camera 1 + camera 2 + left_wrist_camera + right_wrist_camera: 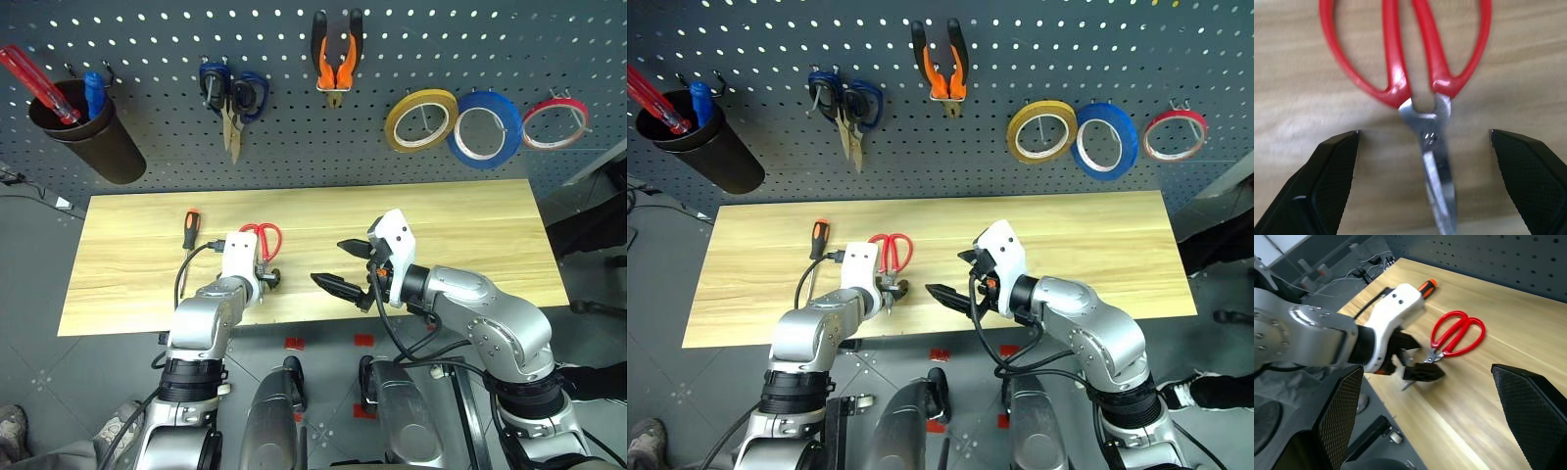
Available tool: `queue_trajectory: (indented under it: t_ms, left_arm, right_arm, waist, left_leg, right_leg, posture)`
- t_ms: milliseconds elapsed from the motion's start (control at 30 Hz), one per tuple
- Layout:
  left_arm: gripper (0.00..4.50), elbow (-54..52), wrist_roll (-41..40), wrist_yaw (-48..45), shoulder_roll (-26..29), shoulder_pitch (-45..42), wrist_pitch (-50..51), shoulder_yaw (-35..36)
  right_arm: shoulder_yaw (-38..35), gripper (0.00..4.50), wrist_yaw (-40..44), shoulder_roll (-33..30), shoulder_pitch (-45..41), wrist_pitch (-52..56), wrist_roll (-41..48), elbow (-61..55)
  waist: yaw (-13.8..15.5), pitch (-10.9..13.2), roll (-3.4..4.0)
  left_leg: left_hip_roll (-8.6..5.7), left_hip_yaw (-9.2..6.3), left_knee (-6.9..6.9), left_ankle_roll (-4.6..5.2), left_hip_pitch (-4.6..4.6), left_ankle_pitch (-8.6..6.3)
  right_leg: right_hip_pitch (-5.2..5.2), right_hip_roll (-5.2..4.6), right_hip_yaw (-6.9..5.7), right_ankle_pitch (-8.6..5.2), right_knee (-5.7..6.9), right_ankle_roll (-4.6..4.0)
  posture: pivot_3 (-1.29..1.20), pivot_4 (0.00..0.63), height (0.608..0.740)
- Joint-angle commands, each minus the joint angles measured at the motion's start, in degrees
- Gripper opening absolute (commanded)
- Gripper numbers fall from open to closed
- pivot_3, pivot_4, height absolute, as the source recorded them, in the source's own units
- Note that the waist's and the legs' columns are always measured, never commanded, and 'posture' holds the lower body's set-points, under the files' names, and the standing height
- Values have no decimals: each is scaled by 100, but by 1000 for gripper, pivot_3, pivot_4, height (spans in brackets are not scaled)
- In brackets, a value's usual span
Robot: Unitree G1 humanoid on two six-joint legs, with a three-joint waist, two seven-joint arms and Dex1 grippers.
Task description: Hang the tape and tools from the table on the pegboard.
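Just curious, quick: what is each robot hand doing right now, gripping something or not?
Left end effector: open, empty, fingers either side of the red scissors blades.
Right end effector: open, empty.

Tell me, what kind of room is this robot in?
Probably a workshop or a tool corner. A dark grey pegboard holds orange-and-black pliers, blue-handled scissors and rolls of tape, and red-handled scissors lie on a light wooden table.
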Motion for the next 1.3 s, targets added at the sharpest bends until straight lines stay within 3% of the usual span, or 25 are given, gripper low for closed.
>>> queue_trajectory:
  t_ms: [33, 100, 200, 467, 633, 833, 1067, 1300]
  left_arm:
    - [4500, 473, 81, 1, -141, 184, 204, -86]
    - [4500, 494, 64, -41, -176, 232, 294, -76]
    - [3986, 452, 45, -17, -260, 299, 477, 37]
    - [1578, 501, 127, -113, -166, 341, 562, 72]
    - [319, 547, 118, -216, -116, 348, 504, 60]
    - [324, 243, 148, -402, 35, 504, 120, -48]
    - [324, -1235, 511, -688, 673, 1375, -1282, -426]
    - [324, -2333, 1429, -561, 1280, 2090, -3856, -502]
  right_arm:
    - [-15, 4463, 56, -11, 36, 76, 240, -253]
    - [-43, 4463, 73, -14, 23, 142, 321, -256]
    - [-186, 4500, 66, -12, 10, 313, 551, -239]
    - [-384, 4500, -28, -57, -16, 542, 814, -178]
    - [-394, 4500, -116, -64, 27, 570, 849, -242]
    - [-336, 4500, -194, -180, 95, 475, 759, -368]
    - [171, 4500, -49, -860, -103, -786, -257, -924]
    - [415, 4500, 305, -1145, 103, -2087, -841, -1308]
  waist:
    - [-1, -10, 0]
    - [-3, -17, 0]
    - [-5, -23, 0]
    - [-7, -116, 4]
    - [-11, -139, 5]
    - [-14, -145, 6]
    - [-50, -141, 1]
    - [-44, -138, -4]
  left_leg:
    - [0, -2, 1, 0, 2, 0]
    - [0, -6, 4, 0, 6, 0]
    - [0, -11, 7, 0, 12, 0]
    - [0, -14, 7, 0, 15, -1]
    - [0, -14, 7, 0, 16, -1]
    - [0, -14, 6, 0, 16, -1]
    - [3, -7, -12, -2, 5, -2]
    - [1, 3, -24, -5, -10, 0]
  right_leg:
    - [4, 0, -2, 0, 0, 0]
    - [10, 0, -4, 0, 1, 0]
    - [23, 0, -7, 0, 0, 0]
    - [26, 0, -9, 0, -1, 1]
    - [27, 0, -8, 0, -1, 1]
    - [27, 0, -8, 0, -1, 1]
    - [2, 1, -2, -1, -8, 0]
    - [-18, -3, 4, -1, -18, -1]
  posture:
    - [-192, 375, 740]
    - [-196, 375, 740]
    - [-196, 373, 740]
    - [-201, 366, 740]
    - [-211, 363, 740]
    - [-220, 362, 740]
    - [-229, 366, 740]
    - [-235, 367, 740]
